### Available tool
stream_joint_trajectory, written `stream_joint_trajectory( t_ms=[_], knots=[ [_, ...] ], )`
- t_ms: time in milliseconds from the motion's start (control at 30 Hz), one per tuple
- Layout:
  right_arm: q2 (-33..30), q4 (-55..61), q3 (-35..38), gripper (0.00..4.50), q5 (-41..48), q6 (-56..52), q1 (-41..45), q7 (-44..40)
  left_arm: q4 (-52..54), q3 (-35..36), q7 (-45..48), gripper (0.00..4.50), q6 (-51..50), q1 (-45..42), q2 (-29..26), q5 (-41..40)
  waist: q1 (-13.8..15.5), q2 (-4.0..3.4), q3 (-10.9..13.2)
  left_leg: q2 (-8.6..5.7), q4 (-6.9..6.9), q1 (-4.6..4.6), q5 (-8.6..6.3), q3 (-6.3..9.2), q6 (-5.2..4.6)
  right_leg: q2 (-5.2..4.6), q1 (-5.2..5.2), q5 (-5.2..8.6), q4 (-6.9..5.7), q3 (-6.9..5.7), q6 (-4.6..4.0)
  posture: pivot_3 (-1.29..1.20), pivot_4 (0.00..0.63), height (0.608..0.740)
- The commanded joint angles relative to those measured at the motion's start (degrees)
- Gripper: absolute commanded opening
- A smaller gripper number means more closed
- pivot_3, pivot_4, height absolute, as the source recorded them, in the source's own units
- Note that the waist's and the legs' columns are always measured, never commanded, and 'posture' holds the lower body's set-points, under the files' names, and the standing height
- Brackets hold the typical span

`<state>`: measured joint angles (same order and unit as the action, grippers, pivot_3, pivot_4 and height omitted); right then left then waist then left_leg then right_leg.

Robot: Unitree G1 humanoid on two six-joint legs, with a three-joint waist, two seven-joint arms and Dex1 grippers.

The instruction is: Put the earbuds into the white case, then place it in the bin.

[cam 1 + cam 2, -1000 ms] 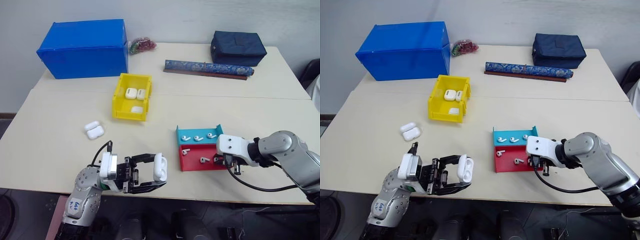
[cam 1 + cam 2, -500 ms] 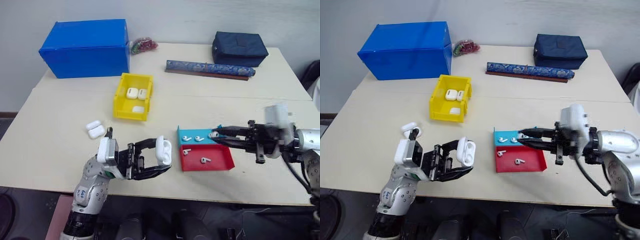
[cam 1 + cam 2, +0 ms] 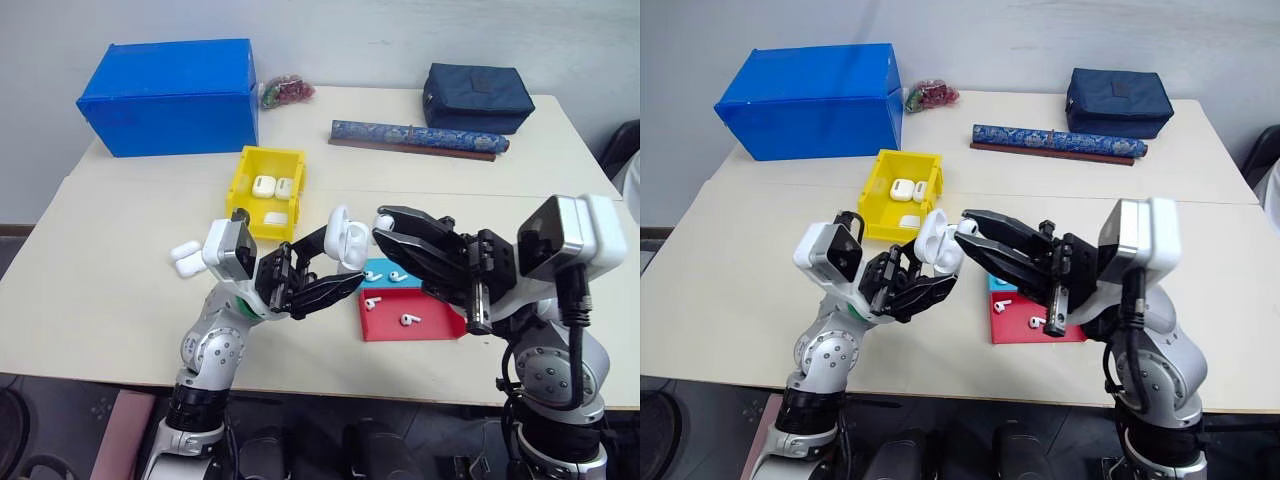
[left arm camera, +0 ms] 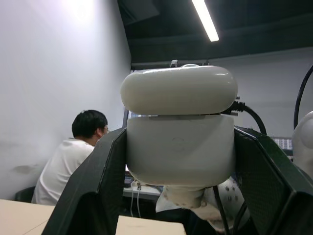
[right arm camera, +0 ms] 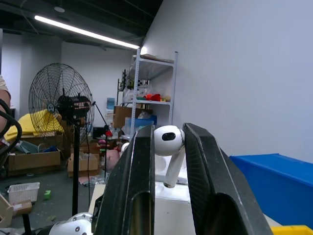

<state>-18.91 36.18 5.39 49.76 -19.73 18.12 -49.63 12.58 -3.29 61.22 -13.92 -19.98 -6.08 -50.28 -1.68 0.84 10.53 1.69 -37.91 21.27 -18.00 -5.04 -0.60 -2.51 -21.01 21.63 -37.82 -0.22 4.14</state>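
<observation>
Glossy white case (image 3: 347, 238), rounded, lid flipped up, clamped between left gripper (image 3: 335, 262) black fingers, held above desk (image 3: 110, 290) near middle. Right gripper (image 3: 967, 229) fingers pinched on one tiny stemmed earbud (image 5: 168, 146), tip just beside the case; earbud hard to make out in head views. Yellow plastic bin (image 3: 243, 196) farther left holds three white cases. Teal tray (image 3: 372, 271) and red tray (image 3: 385, 327) partly hidden behind right fingers, loose earbuds inside.
</observation>
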Motion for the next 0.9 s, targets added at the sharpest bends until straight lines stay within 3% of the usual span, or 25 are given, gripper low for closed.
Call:
stream_joint_trajectory(
  t_ms=[33, 533, 900],
  knots=[
    [0.8, -0.1, -0.9, 0.46, -1.0, 3.3, 0.5, -0.3, 2.7, -0.6, -0.3, 2.8, -0.6, -1.0, 1.0, -1.2, 0.0, 0.0, 0.0, 0.0, 0.0, 0.0, 0.0, 0.01, 0.0, 0.0, 0.0, 0.0, 0.0, 0.0, 0.0, 0.0, 0.15, 0.74],
    [0.2, -5.8, -4.5, 0.46, -6.4, 10.4, -2.6, -4.6, 3.9, -1.2, 0.4, 2.8, -1.0, -0.2, 1.7, -0.4, 0.0, 0.0, 0.0, 0.0, 0.0, 0.0, 0.0, 0.0, 0.0, 0.0, 0.0, 0.0, 0.02, 0.0, 0.0, 0.0, 0.15, 0.74],
    [-0.3, -8.3, -7.2, 0.46, -8.7, 11.1, -0.8, -2.7, 4.2, -2.4, 2.3, 2.8, -0.7, 0.6, 1.1, 1.1, 0.0, 0.0, 0.0, 0.0, 0.0, 0.0, 0.0, 0.0, 0.0, 0.0, 0.0, 0.0, 0.03, 0.01, 0.0, 0.0, 0.15, 0.74]
  ],
)
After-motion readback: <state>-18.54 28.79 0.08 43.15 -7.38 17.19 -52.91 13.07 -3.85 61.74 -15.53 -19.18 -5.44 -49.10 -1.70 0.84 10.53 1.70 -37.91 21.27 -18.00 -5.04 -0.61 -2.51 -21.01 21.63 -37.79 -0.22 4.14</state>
